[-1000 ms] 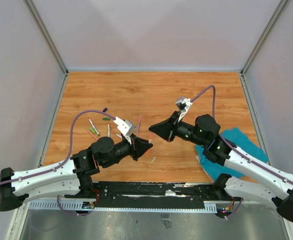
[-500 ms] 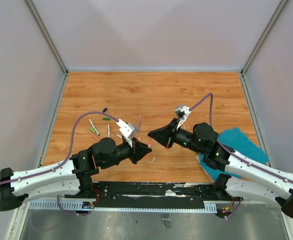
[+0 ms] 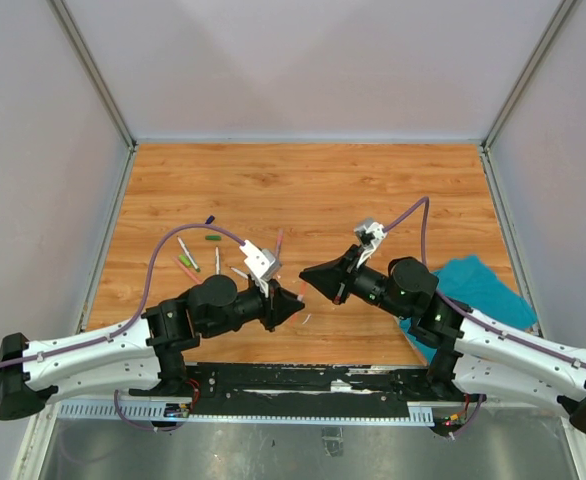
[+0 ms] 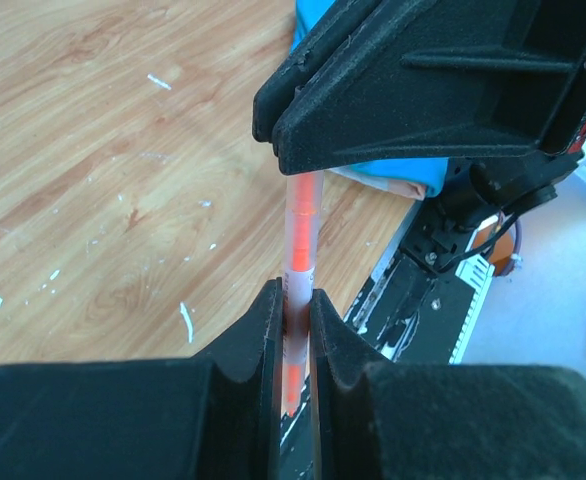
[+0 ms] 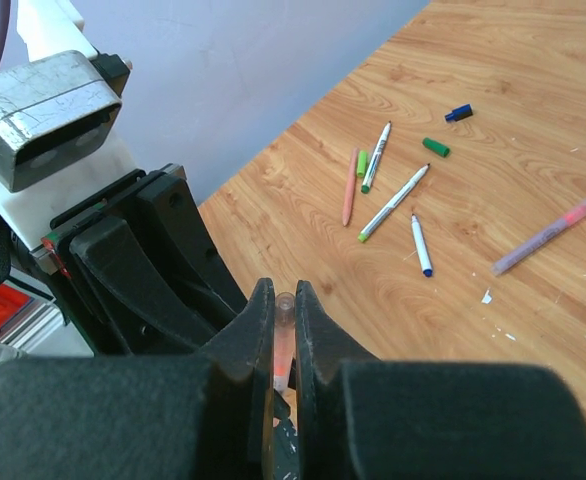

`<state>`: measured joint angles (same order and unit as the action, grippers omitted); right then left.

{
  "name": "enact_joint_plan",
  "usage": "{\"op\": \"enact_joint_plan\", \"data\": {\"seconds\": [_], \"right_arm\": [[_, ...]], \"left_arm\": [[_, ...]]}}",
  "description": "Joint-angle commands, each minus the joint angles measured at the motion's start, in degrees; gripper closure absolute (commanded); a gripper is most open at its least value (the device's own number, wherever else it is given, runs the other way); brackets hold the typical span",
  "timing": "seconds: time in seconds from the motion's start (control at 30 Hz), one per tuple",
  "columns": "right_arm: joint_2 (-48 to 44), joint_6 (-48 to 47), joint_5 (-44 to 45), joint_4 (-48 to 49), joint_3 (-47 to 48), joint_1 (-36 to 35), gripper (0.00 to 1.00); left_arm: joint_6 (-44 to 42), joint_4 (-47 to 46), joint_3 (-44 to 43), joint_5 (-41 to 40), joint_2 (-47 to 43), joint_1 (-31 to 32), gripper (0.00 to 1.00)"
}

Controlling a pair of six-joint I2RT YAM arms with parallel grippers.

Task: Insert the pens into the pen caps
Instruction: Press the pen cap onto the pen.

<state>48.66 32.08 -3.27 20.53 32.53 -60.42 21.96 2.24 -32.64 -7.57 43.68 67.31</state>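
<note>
My left gripper (image 4: 293, 295) is shut on an orange pen (image 4: 303, 230) whose pale barrel runs forward and disappears under the right gripper's black fingers (image 4: 423, 90). My right gripper (image 5: 284, 295) is shut on a short translucent orange pen cap (image 5: 284, 322). In the top view the left gripper (image 3: 295, 298) and right gripper (image 3: 308, 272) meet tip to tip above the table's near middle. The joint between pen and cap is hidden. Loose pens (image 5: 393, 200) lie on the wood with a green cap (image 5: 435, 147) and a dark blue cap (image 5: 459, 112).
A teal cloth (image 3: 473, 285) lies under the right arm at the near right. A purple pen (image 3: 278, 243) rests just beyond the grippers, and several pens (image 3: 185, 255) lie at the left. Grey walls enclose the wooden table (image 3: 303, 185).
The right gripper has come down and slightly nearer, closing the gap between the tips. The left gripper has shifted slightly nearer. Both grips are unchanged.
</note>
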Motion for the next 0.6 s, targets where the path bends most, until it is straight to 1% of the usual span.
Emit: {"op": "enact_joint_plan", "data": {"seconds": [0.0, 0.13, 0.17, 0.27, 0.37, 0.4, 0.5, 0.57], "right_arm": [[-0.23, -3.82, -1.33, -18.56, 2.47, -3.15, 0.99], [-0.84, -7.94, 1.82, -20.08, 9.18, -3.13, 0.98], [-0.90, -8.90, 2.78, -20.42, 10.87, -3.20, 0.95], [-1.09, -11.13, 5.00, -22.57, 15.92, -3.21, 0.88], [-2.14, -12.79, 6.56, -25.05, 19.74, -3.13, 0.73], [-2.92, -13.05, 7.10, -25.32, 20.29, -3.13, 0.69], [-5.80, -13.53, 8.40, -25.62, 19.92, -3.18, 0.63], [-7.65, -13.54, 8.74, -25.84, 18.88, -3.16, 0.61]], "left_arm": [[-0.79, -18.85, -6.23, -3.94, -0.45, -0.95, 1.00], [-0.74, -18.63, -4.49, -1.89, 0.64, -0.93, 0.99], [-0.73, -18.30, -4.18, -1.54, 0.87, -0.90, 0.99], [-0.75, -16.63, -3.72, -0.66, 2.01, -0.95, 0.99], [-1.13, -15.23, -3.63, -0.09, 3.01, -0.91, 1.00], [-1.17, -15.10, -3.52, -0.08, 3.13, -0.88, 0.99], [-1.04, -15.58, -2.82, -0.20, 3.00, -0.95, 1.00], [-1.09, -15.62, -2.69, -0.25, 3.19, -0.95, 1.00]]}}
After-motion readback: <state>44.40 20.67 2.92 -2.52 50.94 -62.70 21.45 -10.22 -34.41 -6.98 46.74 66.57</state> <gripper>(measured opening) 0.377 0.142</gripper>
